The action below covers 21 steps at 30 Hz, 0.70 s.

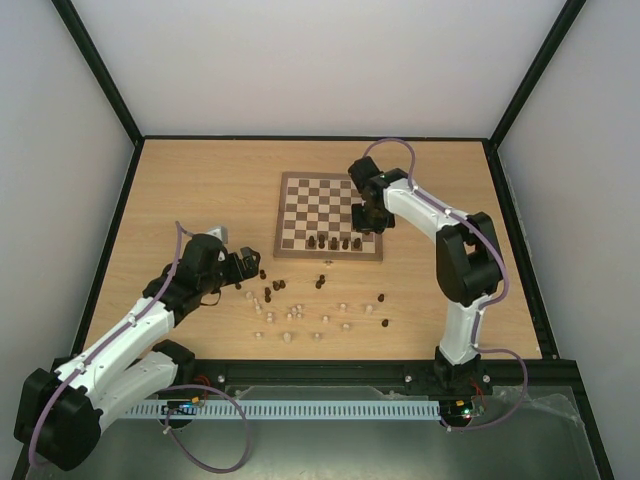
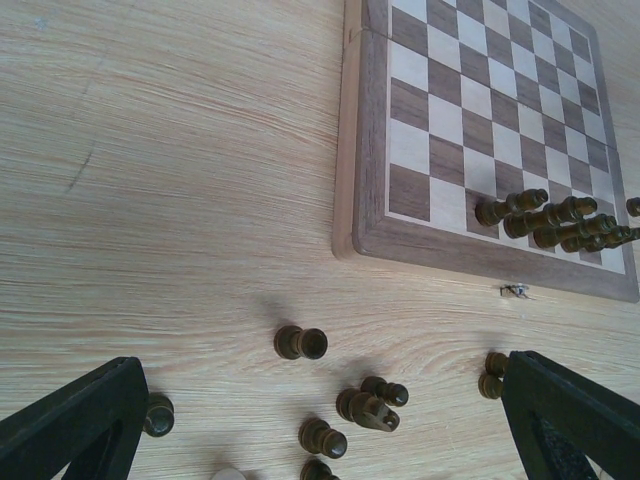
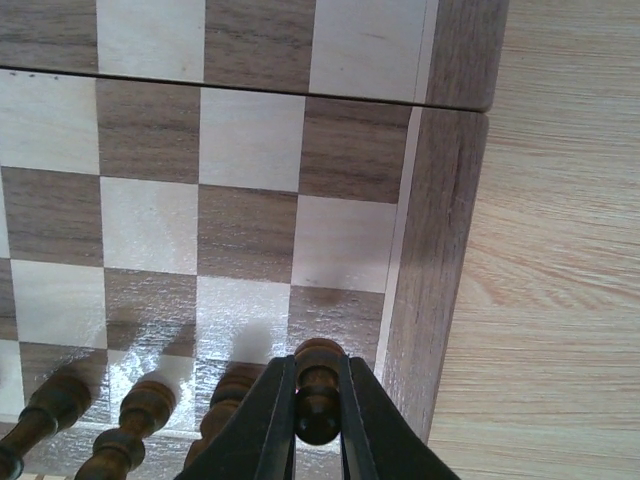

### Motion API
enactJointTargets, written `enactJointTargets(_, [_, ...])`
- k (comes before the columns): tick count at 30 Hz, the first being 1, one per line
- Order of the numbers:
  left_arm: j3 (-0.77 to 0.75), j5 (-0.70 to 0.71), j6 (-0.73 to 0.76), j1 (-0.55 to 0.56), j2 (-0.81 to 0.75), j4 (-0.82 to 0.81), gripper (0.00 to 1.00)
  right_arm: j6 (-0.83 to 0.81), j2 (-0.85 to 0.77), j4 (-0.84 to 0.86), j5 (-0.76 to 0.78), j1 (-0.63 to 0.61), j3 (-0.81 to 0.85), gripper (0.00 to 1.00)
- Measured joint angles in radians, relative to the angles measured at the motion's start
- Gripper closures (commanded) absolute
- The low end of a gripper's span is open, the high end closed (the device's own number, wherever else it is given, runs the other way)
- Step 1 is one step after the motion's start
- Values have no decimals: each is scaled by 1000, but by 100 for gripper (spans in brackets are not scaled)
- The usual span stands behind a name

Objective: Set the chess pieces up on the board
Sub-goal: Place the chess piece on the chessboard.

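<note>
We work at a bench (image 1: 200, 190) carrying the board (image 1: 310, 200). The right claw (image 3: 318, 400) is nipped narrow on one dark piece (image 3: 318, 385), holding it by its upper stem at the board's right edge. The left claw (image 2: 320, 420) gapes wide over the loose pieces (image 1: 300, 310) on the bench. A short row of chess pieces (image 1: 335, 242) stands along the board's near side. We judge each piece light, stiff, smooth and tippy, best held at the neck.

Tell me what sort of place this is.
Probably a robotics test cell: white panels in a black frame enclose a wooden table, two robot arms are bolted at its near edge, working a chessboard.
</note>
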<state>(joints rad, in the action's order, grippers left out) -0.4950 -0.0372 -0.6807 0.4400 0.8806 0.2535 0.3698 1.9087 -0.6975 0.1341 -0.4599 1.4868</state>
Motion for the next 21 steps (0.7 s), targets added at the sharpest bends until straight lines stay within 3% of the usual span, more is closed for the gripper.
enactJointTargets(21, [0,4,0,0,0,0,0,-4,52,5,0,9,8,83])
